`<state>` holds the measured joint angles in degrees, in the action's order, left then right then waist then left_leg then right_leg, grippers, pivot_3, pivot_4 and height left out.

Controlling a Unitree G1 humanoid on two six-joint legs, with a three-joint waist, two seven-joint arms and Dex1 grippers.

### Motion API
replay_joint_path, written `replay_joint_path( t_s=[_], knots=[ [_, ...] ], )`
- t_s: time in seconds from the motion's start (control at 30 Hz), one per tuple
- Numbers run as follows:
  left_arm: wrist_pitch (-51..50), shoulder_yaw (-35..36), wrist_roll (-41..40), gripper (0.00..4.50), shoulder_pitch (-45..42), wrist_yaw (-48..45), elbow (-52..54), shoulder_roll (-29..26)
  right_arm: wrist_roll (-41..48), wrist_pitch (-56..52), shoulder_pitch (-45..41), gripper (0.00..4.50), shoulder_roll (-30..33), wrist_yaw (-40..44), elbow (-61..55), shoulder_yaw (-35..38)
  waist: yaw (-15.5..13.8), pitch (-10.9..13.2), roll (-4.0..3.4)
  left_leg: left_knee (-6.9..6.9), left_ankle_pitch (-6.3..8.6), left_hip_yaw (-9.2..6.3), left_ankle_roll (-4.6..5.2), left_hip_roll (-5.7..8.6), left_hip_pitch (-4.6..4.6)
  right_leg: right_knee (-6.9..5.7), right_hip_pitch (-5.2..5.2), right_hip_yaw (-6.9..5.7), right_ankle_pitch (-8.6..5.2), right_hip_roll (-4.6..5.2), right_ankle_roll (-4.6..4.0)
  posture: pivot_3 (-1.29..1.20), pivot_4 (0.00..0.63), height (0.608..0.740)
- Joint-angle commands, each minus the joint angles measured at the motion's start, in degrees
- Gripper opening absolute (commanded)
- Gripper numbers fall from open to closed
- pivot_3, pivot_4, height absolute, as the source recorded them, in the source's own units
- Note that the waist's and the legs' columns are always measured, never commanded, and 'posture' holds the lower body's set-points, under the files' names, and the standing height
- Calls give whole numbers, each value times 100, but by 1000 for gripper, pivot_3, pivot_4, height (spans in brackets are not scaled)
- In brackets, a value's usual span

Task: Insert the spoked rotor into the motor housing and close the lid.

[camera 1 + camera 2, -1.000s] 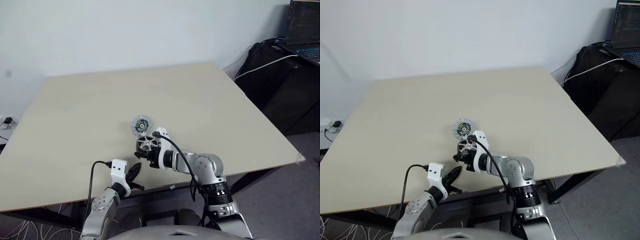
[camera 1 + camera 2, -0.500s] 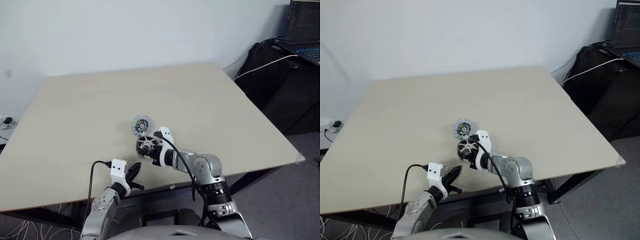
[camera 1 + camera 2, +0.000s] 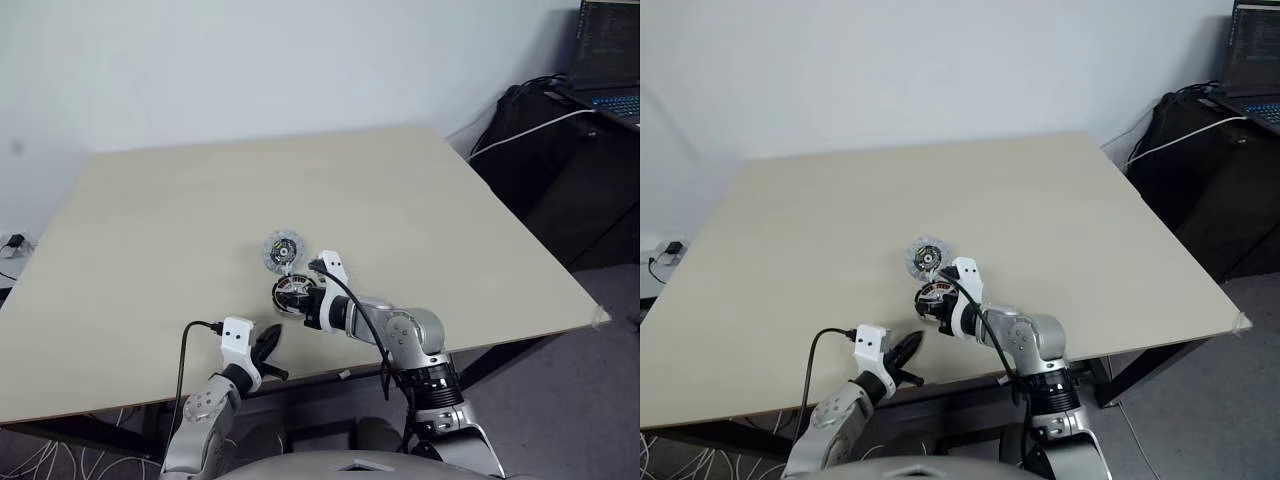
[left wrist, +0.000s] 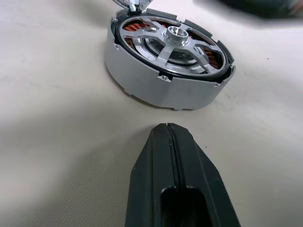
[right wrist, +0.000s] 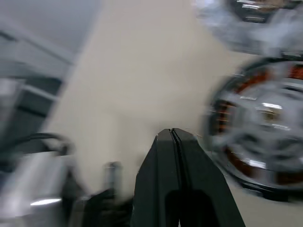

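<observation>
Head views: rotor sits in the housing on the counter, just ahead of the right jaws, pressed together, empty. A second ago rotor was tilted up at those jaws. Lid lies just beyond.

Left wrist: left jaws shut; housing just ahead.

Right wrist: risk is a closed tip nudging the rotor askew.

L gripper fingers pressed together, R gripper likewise closed, both arms reaching fwd.
</observation>
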<state>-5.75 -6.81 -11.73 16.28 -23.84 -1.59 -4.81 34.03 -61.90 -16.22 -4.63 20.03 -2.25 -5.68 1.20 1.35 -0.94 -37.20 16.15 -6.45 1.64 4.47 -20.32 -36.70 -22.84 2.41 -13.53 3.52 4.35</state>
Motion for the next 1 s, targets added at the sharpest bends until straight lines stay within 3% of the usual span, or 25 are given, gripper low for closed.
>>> replay_joint_path(
  t_s=[0.03, 0.17, 0.23, 0.67, 1.0],
  knots=[
    [69, 27, -55, 0, -89, -14, 204, 3, 167, 520, 44, 34, 1, 362, -587, -13, 0, 0, 0, 0, 0, -1, 0, 0, 0, 1, 0, -1, -1, 0, 2, 0, 0, 740],
    [77, 27, -60, 0, -80, -6, 228, 13, -1824, 2520, 27, 34, 561, -139, -438, -1257, -2, 0, 0, -2, 2, 1, -4, 1, 0, 1, 1, -2, -2, 1, 7, 0, 0, 740],
    [69, 19, -59, 0, -88, -12, 235, 10, -2195, 2823, -18, 34, 681, -141, -188, -1600, 0, 0, 3, -3, 2, 3, -8, 3, 1, 1, 2, -2, -2, 1, 8, 0, 0, 740],
    [49, -10, -49, 0, 8, 41, 387, -1, -2857, 3491, -636, 34, 249, -76, 1913, -1616, -21, 4, 11, -3, -7, -4, -14, 1, 2, -6, 1, -2, 17, -5, -25, 0, 0, 740],
    [-23, -40, -64, 0, 1, 56, 450, 17, -2998, 3356, -363, 34, 483, 80, 2341, -1425, -60, -1, 5, -2, -6, -5, -14, 3, 34, -8, 36, -2, -2, -3, 0, 0, 0, 740]
  ],
)
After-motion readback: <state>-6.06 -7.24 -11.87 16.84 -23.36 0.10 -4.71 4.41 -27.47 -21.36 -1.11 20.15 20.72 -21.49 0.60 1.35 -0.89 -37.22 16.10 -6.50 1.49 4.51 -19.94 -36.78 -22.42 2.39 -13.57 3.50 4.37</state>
